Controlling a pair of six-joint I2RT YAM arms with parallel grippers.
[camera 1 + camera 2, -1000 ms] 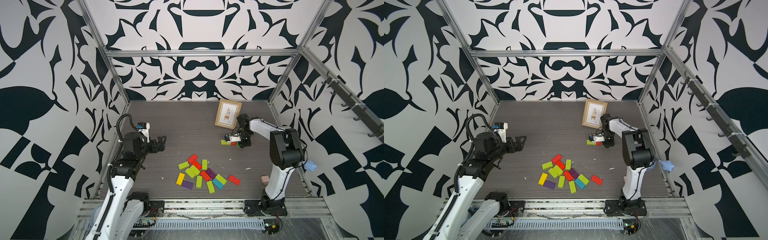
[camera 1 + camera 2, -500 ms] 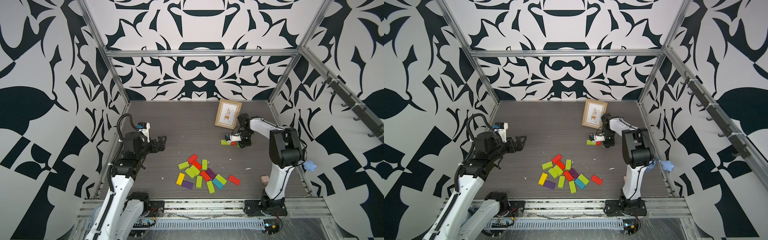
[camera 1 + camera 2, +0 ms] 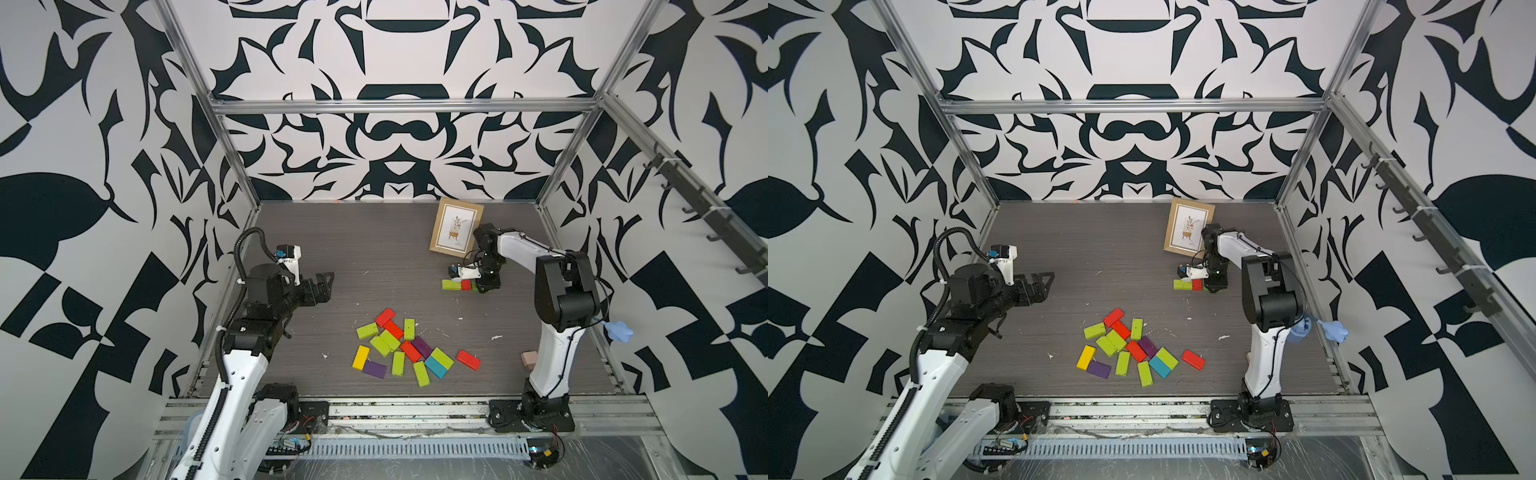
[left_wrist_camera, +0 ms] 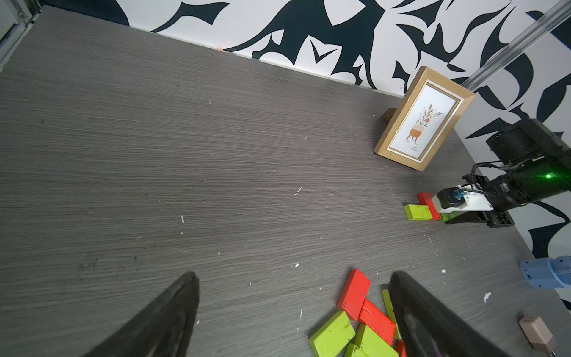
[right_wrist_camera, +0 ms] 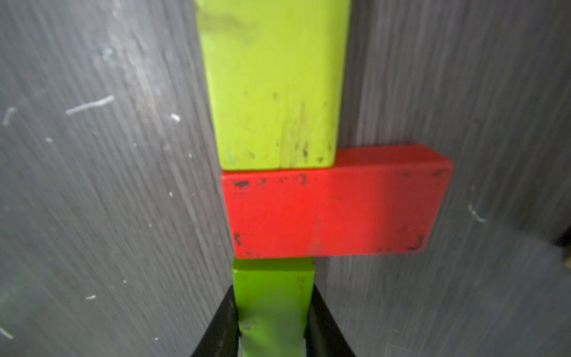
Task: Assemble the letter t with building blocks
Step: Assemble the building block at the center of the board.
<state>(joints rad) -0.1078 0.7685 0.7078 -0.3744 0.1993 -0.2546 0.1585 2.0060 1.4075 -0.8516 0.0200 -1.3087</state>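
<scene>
**Bimanual cell seen from above, with wrist close-ups.** The table [image 3: 374,249] is grey with a wood grain and is flecked with pale crumbs.

*Left:* the left gripper [image 3: 330,286] has black tapered fingers. They are spread wide and empty above bare table, well apart from every block.

*Centre front:* the pile [image 3: 407,349] is made of flat, painted, domino-shaped blocks lying at all angles, several overlapping. Fifteen can be counted (seven lime, four red, two purple, one yellow, one teal). The rightmost red one lies just apart from the rest.

*Right of centre, farther back:* three blocks touch in a line.
- A lime block [image 5: 268,83], its paint scuffed, butts end-on against one long side of a red block [image 5: 333,204].
- The red one lies crosswise and sticks out to one side only.
- A green block [image 5: 273,275] meets the opposite long side, in line with the lime one.

The right gripper [image 5: 272,292] is clamped on the green block, one black finger on each side.

Just behind stands one wooden frame [image 3: 456,226], holding a potted-plant print.

*Far right:* one pale pink adapter [image 3: 528,360], boxy with rounded corners, lies beside the right arm's base.
</scene>
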